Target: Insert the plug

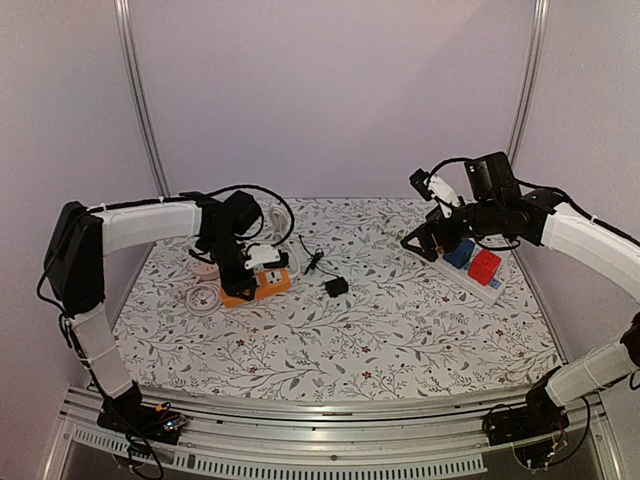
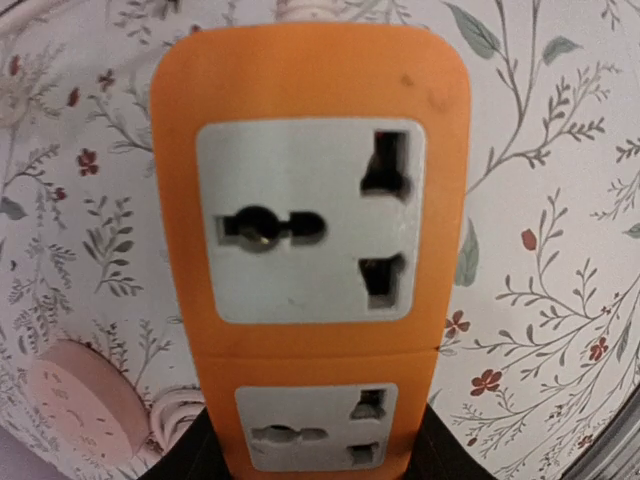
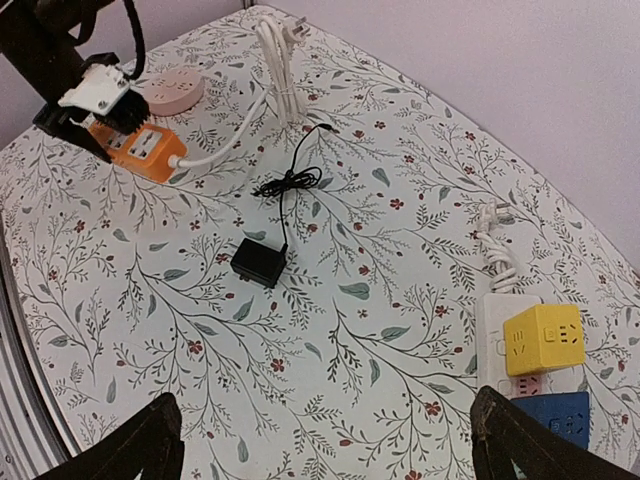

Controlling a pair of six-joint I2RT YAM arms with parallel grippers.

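Note:
The plug (image 1: 336,287) is a small black adapter lying flat on the floral table, its thin black cord (image 3: 290,183) bundled behind it; the right wrist view shows the plug (image 3: 258,263) at centre left. An orange power strip (image 1: 262,285) with grey sockets lies at the left. My left gripper (image 1: 245,275) is shut on it, and one black finger (image 2: 185,452) presses each side of the orange strip (image 2: 310,190). My right gripper (image 3: 335,445) hangs open above the table at the right, nothing between its fingers, well apart from the plug.
A white power strip (image 1: 478,282) lies at the right with a blue cube (image 1: 458,252) and a red cube (image 1: 485,265) on it. A pink round puck (image 3: 170,92) and a coiled white cable (image 3: 280,60) sit behind the orange strip.

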